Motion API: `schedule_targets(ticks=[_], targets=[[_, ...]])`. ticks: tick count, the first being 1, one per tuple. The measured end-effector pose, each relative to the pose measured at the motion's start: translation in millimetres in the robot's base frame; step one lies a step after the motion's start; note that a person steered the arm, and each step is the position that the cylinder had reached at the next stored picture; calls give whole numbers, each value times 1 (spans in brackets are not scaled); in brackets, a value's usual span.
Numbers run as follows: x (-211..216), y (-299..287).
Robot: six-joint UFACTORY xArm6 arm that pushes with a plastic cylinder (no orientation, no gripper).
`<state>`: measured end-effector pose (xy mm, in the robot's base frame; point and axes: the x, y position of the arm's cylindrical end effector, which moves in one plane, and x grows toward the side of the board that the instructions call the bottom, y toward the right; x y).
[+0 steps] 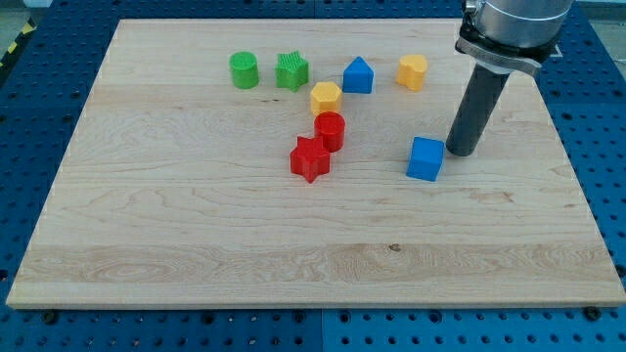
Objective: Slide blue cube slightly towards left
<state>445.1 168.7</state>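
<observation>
End effector rod, my tip [461, 153] just right of blue cube [424, 159], nothing gripped, wooden board [196, 225]

A pale wooden counter [196, 235] is filling most of the frame, its grain running left to right. A blue perforated metal surface [39, 78] is showing around every edge. A yellow-and-black striped strip [12, 54] is peeking in at upper left.
</observation>
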Motion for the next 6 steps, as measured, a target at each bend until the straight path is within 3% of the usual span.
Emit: schedule_targets(ticks=[2,4,6], targets=[[3,-39],[38,-43],[4,-12]])
